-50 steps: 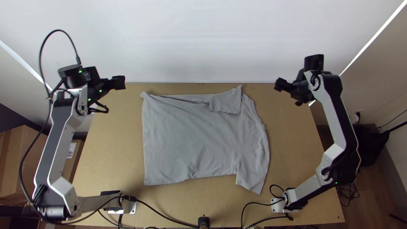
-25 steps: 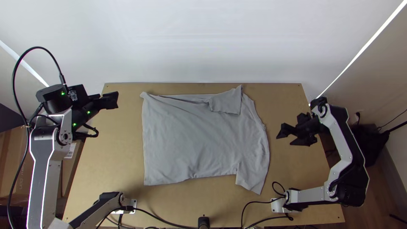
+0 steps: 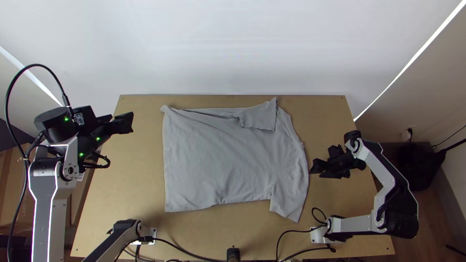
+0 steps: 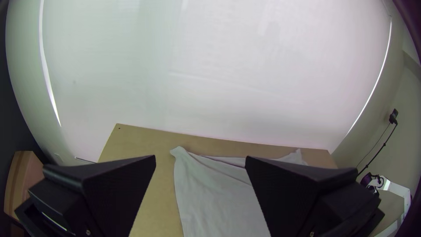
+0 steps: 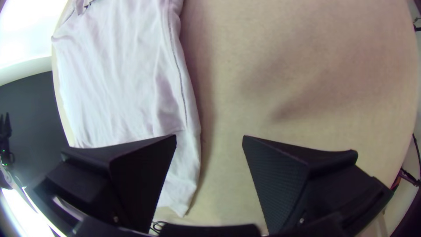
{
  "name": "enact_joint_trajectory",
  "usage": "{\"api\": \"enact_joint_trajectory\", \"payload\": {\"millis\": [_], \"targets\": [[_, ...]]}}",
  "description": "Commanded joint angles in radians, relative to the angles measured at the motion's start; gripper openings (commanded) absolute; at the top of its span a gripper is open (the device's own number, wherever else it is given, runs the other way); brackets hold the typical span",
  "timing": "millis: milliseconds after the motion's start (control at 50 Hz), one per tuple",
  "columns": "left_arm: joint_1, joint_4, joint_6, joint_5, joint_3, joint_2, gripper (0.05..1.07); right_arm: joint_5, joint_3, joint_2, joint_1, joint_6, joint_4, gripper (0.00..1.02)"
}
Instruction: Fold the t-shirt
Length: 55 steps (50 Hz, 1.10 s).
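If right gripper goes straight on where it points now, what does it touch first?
Probably the edge of the t-shirt, though the height of the right gripper is unclear; the table could come first instead.

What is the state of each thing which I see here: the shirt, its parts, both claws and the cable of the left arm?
T-shirt: spread on the table, lightly wrinkled
Far flap: turned over onto the shirt's body
Near sleeve: laid out towards the table's near edge
Left claw: open, holding nothing
Right claw: open, holding nothing
Cable: arched in a loop
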Motion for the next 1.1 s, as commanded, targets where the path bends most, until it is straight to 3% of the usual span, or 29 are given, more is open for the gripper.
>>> {"api": "enact_joint_trajectory", "payload": {"millis": [0, 240, 360, 500, 640, 700, 1080], "targets": [[0.005, -0.01, -0.016, 0.007, -0.023, -0.026, 1.03, -0.008, -0.05, 0.007, 0.03, -0.011, 0.031, 0.65], [0.005, -0.022, -0.022, 0.001, -0.025, -0.039, 1.03, -0.009, -0.091, 0.016, 0.077, 0.009, 0.091, 0.65], [0.005, -0.027, -0.022, -0.001, -0.027, -0.049, 1.03, -0.009, -0.123, 0.013, 0.088, 0.016, 0.155, 0.52], [0.007, -0.036, -0.024, -0.002, -0.028, -0.056, 1.03, -0.008, -0.159, 0.024, 0.111, 0.016, 0.169, 0.51], [0.007, -0.048, -0.01, -0.004, -0.042, -0.061, 1.03, -0.008, -0.2, -0.007, 0.136, 0.015, 0.231, 0.1], [0.005, -0.076, 0.027, -0.004, -0.053, -0.058, 1.03, -0.008, -0.203, -0.013, 0.143, 0.009, 0.232, 0.02], [-0.021, -0.344, 0.457, 0.007, -0.27, -0.066, 1.02, -0.008, -0.169, -0.12, 0.143, 0.023, 0.146, 0.02]]}}
